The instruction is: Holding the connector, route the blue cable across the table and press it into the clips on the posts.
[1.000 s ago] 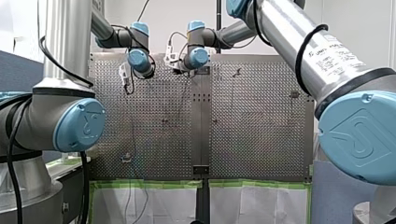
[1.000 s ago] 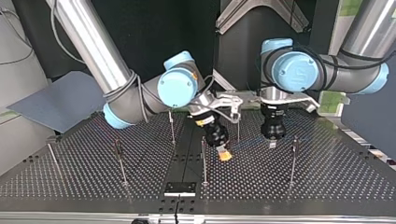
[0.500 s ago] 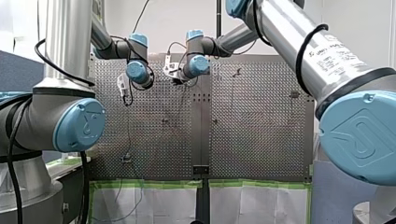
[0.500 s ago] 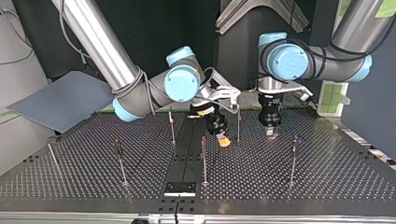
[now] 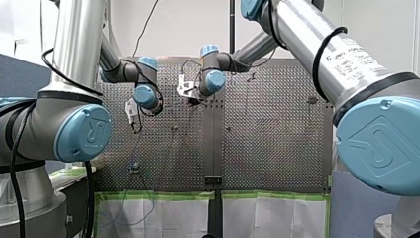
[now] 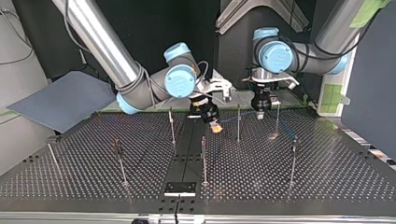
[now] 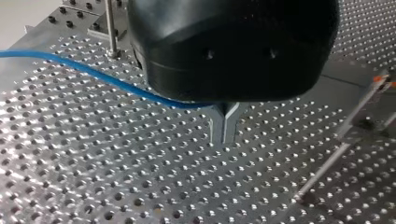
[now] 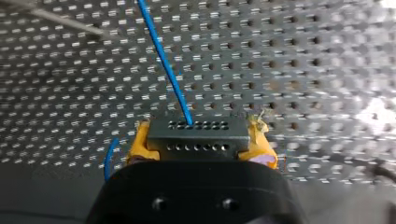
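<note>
My right gripper (image 8: 201, 145) clamps the connector (image 8: 196, 131) between its yellow pads (image 8: 140, 147). The connector is a dark grey block (two rows of small holes on its face). The thin blue cable (image 8: 166, 65) leaves it straight ahead of the fingers. My left gripper (image 7: 223, 134) has its metal fingers (image 7: 217, 126) closed on the cable at their root.

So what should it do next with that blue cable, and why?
Probably my right gripper should draw the connector slightly away from my left gripper: the blue cable curves between them past a post, with no clip visibly holding it.
</note>
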`<act>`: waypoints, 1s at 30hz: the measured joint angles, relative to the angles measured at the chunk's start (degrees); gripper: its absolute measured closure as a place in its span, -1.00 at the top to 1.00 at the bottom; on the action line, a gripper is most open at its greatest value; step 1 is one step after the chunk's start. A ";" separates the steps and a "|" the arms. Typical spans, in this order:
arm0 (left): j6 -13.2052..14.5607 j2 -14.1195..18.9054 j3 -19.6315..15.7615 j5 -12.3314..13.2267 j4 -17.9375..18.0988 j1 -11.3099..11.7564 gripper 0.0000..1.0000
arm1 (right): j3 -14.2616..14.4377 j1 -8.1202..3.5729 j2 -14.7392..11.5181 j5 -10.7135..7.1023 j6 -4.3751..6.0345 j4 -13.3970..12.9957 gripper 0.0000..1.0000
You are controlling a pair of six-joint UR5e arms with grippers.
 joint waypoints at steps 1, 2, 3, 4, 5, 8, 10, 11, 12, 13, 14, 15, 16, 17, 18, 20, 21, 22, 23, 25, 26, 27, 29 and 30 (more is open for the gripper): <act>-0.12 -0.03 -0.45 0.05 0.44 -0.04 -1.00 | 0.46 0.03 0.01 0.02 -0.12 -0.02 -1.00; -0.23 -0.06 -1.07 0.11 1.04 -0.09 -1.00 | 0.92 0.08 0.01 0.03 -0.27 -0.06 -1.00; -0.28 -0.08 -1.54 0.18 1.53 -0.13 -1.00 | 1.58 0.15 0.03 0.05 -0.48 -0.11 -1.00; -0.31 -0.09 -2.00 0.29 1.99 -0.17 -1.00 | 2.05 0.18 0.03 0.06 -0.63 -0.18 -1.00; -0.35 -0.16 -2.61 0.52 2.58 -0.23 -1.00 | 2.52 0.22 0.03 0.08 -0.78 -0.28 -1.00; -0.42 -0.87 -4.09 1.56 4.08 -0.35 -1.00 | 4.16 0.29 0.04 0.12 -0.86 -1.11 -1.00; -0.40 -1.60 -5.01 2.14 5.00 -0.39 -1.00 | 5.36 0.32 0.05 0.10 -0.74 -2.06 -1.00; -0.42 -2.10 -5.57 2.39 5.57 -0.38 -1.00 | 5.82 0.32 0.06 0.09 -0.63 -2.47 -1.00; -0.45 -2.49 -6.00 2.52 5.98 -0.38 -1.00 | 6.41 0.31 0.10 0.08 -0.44 -3.02 -1.00; -0.48 -2.92 -6.46 2.65 6.43 -0.37 -1.00 | 6.83 0.32 0.13 0.08 -0.31 -3.42 -1.00; -0.51 -3.52 -7.06 2.85 7.07 -0.37 -1.00 | 7.21 0.33 0.20 0.07 -0.21 -3.78 -1.00; -0.58 -3.94 -7.48 3.04 7.47 -0.37 -1.00 | 7.72 0.34 0.33 0.07 -0.12 -4.17 -1.00; -0.72 -4.37 -7.92 3.29 7.90 -0.36 -1.00 | 8.12 0.37 0.50 0.07 -0.13 -4.38 -1.00; -1.00 -4.95 -8.51 3.69 8.49 -0.33 -1.00 | 8.50 0.40 0.70 0.07 -0.16 -4.54 -1.00; -1.26 -5.35 -8.91 4.01 8.90 -0.31 -1.00 | 9.02 0.45 1.06 0.06 -0.19 -4.67 -1.00; -2.03 -6.32 -9.85 4.88 9.85 -0.25 -1.00 | 9.81 0.52 1.71 0.07 -0.20 -4.78 -1.00; -2.46 -6.78 -10.16 5.32 10.33 -0.24 -1.00 | 10.27 0.53 2.17 0.07 -0.21 -4.82 -1.00; -2.85 -7.21 -10.39 5.76 10.79 -0.24 -1.00 | 10.51 0.53 2.45 0.09 -0.19 -4.87 -1.00; -3.26 -7.66 -10.49 6.35 11.39 -0.25 -1.00 | 10.69 0.52 2.68 0.10 -0.15 -4.95 -1.00; -3.64 -8.09 -10.26 7.08 12.31 -0.27 -1.00 | 10.92 0.39 2.98 0.09 -0.06 -5.24 -1.00; -3.78 -8.24 -10.06 7.38 12.88 -0.30 -1.00 | 10.96 0.30 3.06 0.09 -0.04 -5.36 -1.00; -3.85 -8.31 -9.90 7.53 13.29 -0.30 -1.00 | 10.98 0.17 3.12 0.09 -0.02 -5.49 -1.00; -3.97 -8.40 -9.36 7.76 14.29 -0.26 -1.00 | 10.99 -0.03 3.16 0.08 0.00 -5.63 -1.00; -4.00 -8.42 -9.06 7.81 14.69 -0.23 -1.00 | 10.99 -0.16 3.18 0.08 0.02 -5.71 -1.00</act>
